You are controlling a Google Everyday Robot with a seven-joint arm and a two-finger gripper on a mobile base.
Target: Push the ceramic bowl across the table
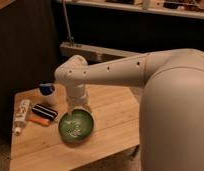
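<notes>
Green ceramic bowl (76,126) on wooden table (112,117); gripper (77,109) above its far rim, part open.

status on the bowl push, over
Gripper well above far rim of bowl. Bowl upright on table, near middle. Striped pad close on camera's left of it, cup behind that.

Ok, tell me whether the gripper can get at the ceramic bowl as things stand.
Probably yes. The gripper hangs above the far rim of the ceramic bowl, nothing visibly between them; the white cup stands apart on the table, clear of the way.
</notes>
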